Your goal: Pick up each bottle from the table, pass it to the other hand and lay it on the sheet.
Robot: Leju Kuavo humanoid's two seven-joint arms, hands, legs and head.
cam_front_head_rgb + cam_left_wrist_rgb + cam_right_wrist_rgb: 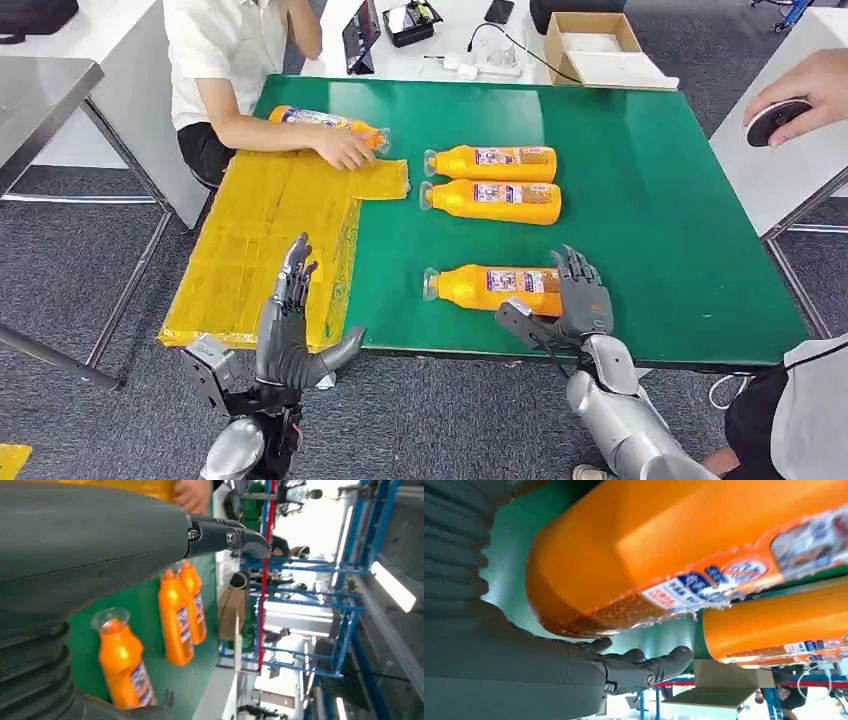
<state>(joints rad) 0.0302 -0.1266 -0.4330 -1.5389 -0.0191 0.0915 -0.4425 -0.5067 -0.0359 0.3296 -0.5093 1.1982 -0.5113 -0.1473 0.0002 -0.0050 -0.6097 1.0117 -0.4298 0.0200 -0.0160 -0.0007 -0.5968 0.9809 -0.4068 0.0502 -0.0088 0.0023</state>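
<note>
Orange and lying flat on the green bench (650, 200), the nearest bottle (490, 287) sits just under the spread right hand (575, 295), which should wrap its labelled middle firmly before passing to the open left hand (290, 330) beside the yellow sheet (250, 240).

Four orange bottles (492, 162) (490, 200) (488, 288) (325, 122) lie on the worktop (650, 210). One yellow sheet (260, 240) is there. Two robot hands (290, 320) (575, 295) show.
</note>
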